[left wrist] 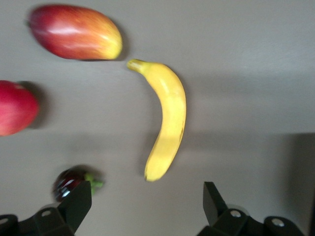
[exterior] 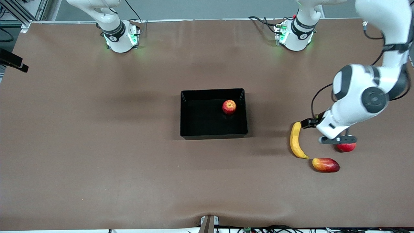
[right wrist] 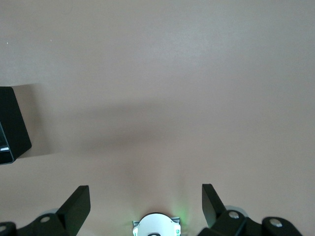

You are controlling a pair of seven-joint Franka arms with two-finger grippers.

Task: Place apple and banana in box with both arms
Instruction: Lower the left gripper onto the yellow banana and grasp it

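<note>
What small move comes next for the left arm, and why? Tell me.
Probably lower the open left gripper onto the banana and close. The apple already sits in the box; the banana lies on the table beside the mango. The right gripper waits, open.

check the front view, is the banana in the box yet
No, the banana lies on the table toward the left arm's end, outside the box, which holds only the apple.

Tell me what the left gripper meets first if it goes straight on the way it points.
Probably the long curved yellow banana: it lies between the open left gripper's fingers in its wrist view, on the brown table. Depth is unclear.
</note>
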